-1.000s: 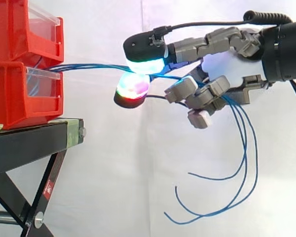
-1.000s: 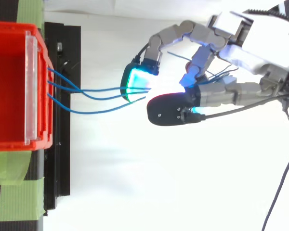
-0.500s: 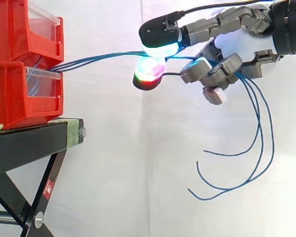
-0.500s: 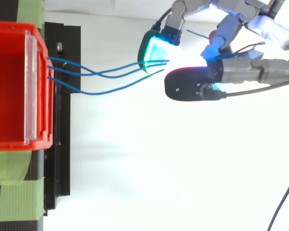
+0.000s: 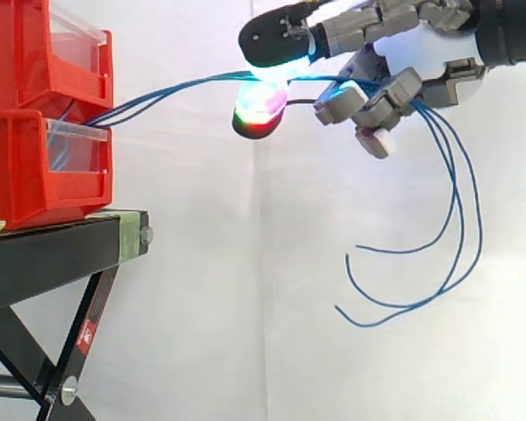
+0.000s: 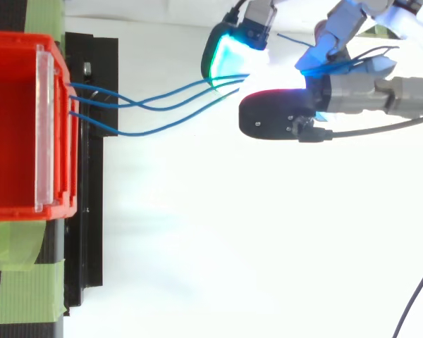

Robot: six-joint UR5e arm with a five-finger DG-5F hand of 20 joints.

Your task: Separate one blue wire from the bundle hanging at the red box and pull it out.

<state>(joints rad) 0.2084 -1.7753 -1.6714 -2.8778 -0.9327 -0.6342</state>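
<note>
3 blue wires [image 6: 141,132] are being pinched together between the glowing pads [image 5: 261,105] of the hand [image 5: 381,92], whose fingers are being kept curled around them, high up and well to the right of the red bins [image 5: 26,175]. The wires are being held in rising, slack curves from the front of the bins up to the pads. Beyond the hand, their free ends are hanging down in loose curves before the white curtain [image 5: 202,307]. The bins are being carried by the black stand [image 5: 53,254], which is taped with green tape [image 6: 21,296].
</note>
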